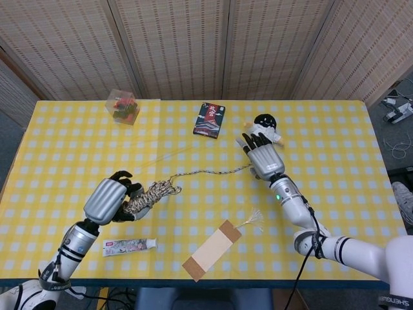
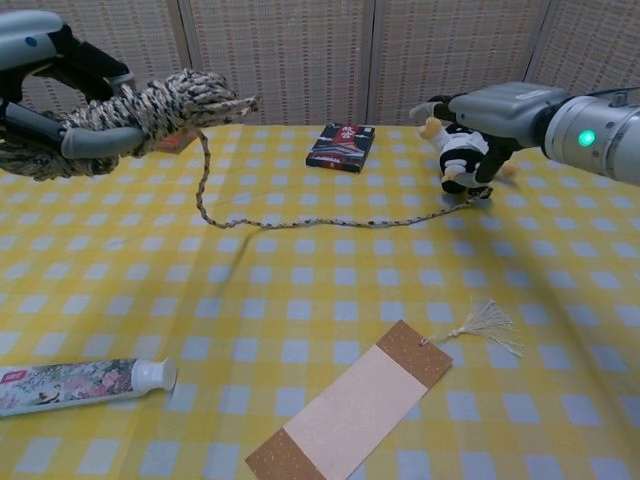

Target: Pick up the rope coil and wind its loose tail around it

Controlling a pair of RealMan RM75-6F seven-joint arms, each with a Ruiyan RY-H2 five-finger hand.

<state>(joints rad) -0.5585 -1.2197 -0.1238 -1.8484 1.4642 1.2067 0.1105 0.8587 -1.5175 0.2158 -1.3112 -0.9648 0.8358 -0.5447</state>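
Note:
My left hand (image 1: 111, 201) (image 2: 55, 95) grips the speckled rope coil (image 1: 152, 193) (image 2: 160, 103) and holds it lifted off the yellow checked table (image 1: 77, 148). The loose tail (image 1: 206, 172) (image 2: 320, 222) drops from the coil and lies along the table to the right, ending by the doll's feet (image 2: 478, 196). My right hand (image 1: 263, 157) (image 2: 492, 110) hovers over that tail end with its fingers apart and pointing forward, holding nothing. It covers part of the small doll (image 1: 264, 122) (image 2: 462, 152) in the head view.
A dark book (image 1: 210, 120) (image 2: 342, 147) lies at the back middle. A clear box of red items (image 1: 122, 106) stands back left. Near the front edge lie a toothpaste tube (image 1: 129, 245) (image 2: 80, 385) and a tasselled bookmark (image 1: 211, 249) (image 2: 350, 410).

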